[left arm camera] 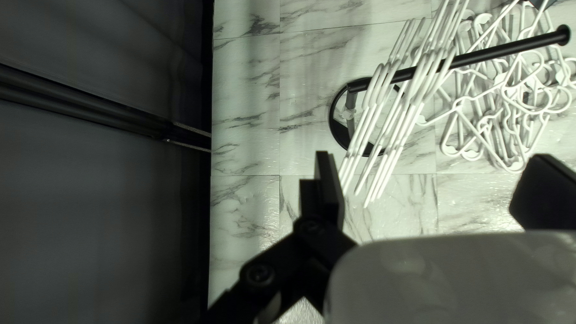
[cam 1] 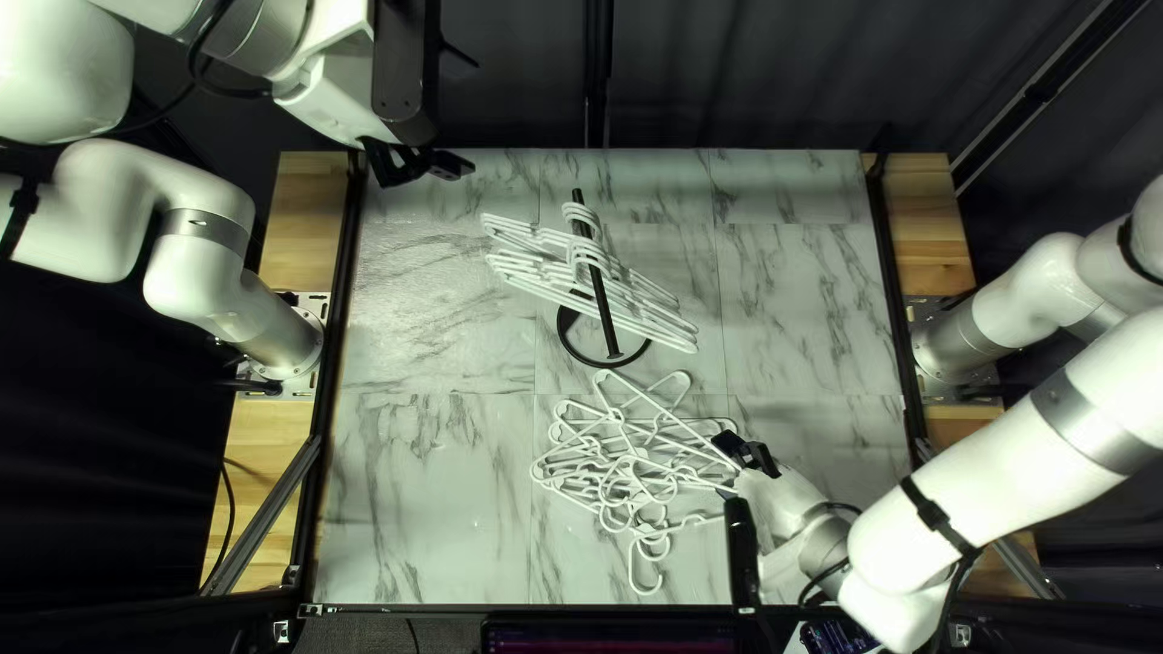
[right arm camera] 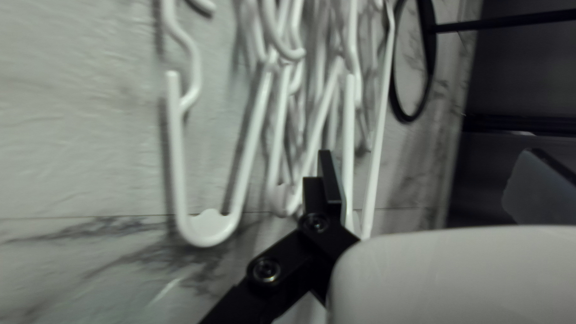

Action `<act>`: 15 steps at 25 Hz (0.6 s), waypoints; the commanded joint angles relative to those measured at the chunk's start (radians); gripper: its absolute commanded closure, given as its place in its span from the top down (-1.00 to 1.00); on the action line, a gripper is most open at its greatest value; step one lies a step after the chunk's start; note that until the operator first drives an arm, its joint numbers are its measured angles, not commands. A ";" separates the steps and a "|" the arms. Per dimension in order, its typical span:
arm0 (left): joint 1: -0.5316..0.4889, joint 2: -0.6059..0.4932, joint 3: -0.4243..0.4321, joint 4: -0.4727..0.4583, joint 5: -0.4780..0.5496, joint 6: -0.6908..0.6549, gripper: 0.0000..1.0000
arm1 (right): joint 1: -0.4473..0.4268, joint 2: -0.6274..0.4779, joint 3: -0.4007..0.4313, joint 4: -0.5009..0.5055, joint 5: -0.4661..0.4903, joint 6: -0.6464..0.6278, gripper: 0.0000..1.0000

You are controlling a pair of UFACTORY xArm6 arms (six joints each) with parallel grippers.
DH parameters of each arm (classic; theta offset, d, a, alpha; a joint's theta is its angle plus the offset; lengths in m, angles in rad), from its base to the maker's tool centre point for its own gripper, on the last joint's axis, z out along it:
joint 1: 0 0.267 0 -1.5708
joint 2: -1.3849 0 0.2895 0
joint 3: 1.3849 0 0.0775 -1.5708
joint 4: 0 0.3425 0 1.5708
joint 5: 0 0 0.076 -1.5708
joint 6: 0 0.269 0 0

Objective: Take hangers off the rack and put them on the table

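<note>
Many slender, plain white hangers (cam 1: 645, 315)

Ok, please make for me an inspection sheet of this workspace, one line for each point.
Surface: marble-patterned tabletop
Job's things: white hangers on black rack; pile of white hangers on the table
Clutter: screen beyond the near edge
Left gripper: open, near the far edge
Right gripper: open, at the pile
Cables: black cable on left arm
Surroundings: dark curtain behind the far edge
</note>
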 commanded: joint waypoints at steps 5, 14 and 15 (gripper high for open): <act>0.000 0.000 0.000 0.000 0.000 0.000 1.00 | -0.063 -0.172 0.121 0.023 -0.184 0.145 1.00; 0.000 0.000 0.000 0.000 0.000 0.000 1.00 | -0.093 -0.253 0.144 0.085 -0.211 0.240 1.00; 0.000 0.000 0.000 0.000 0.000 0.000 1.00 | -0.093 -0.253 0.144 0.085 -0.211 0.240 1.00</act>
